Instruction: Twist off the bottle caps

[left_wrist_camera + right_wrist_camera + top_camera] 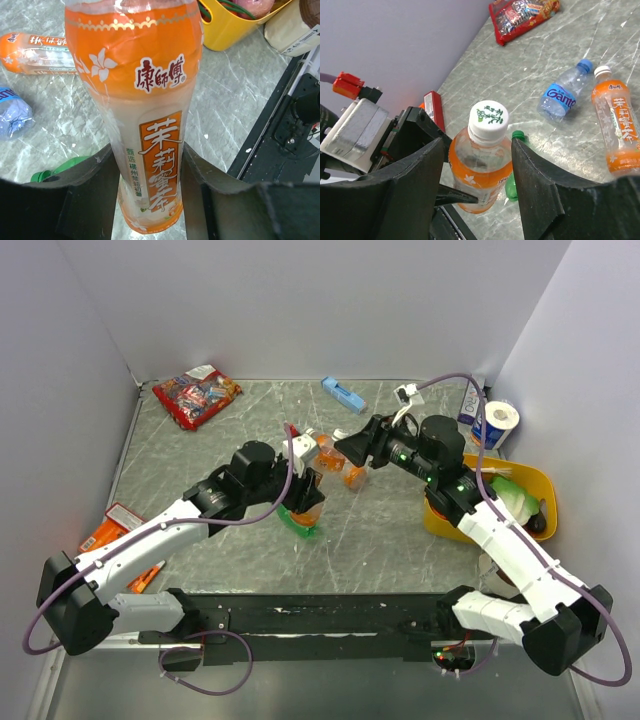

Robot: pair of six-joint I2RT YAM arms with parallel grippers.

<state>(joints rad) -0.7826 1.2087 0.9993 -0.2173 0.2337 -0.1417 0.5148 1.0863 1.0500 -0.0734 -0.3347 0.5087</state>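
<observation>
We see the left gripper (150,192) pinching the lower body of an upright orange bottle (142,95), its jaws pressed against both sides of the label, near the centre of the top view; we cannot tell if the base rests on the surface (235,115). The right gripper (477,147) is placed over the top of this bottle with its jaws spread, one at each side of the shoulder. In the right wrist view a gap shows between them and the white cap (489,119), so nothing is pinched there yet. The three other bottles lie on the surface with their caps on: a second orange bottle (619,125) and a clear bottle with blue label (559,97) at the right of that frame, and a green bottle (512,187) just behind the held one. We judge that the step in hand is to take hold of the cap. To do it well, the right jaws, which seem to reach past the cap, should meet only the cap and not the soft shoulder, and be centred on it. They should then close firmly and turn around the axis of the bottle. The left jaws must hold against this turn, but not so hard that the thin plastic is squeezed and liquid comes out when the cap is loose
</observation>
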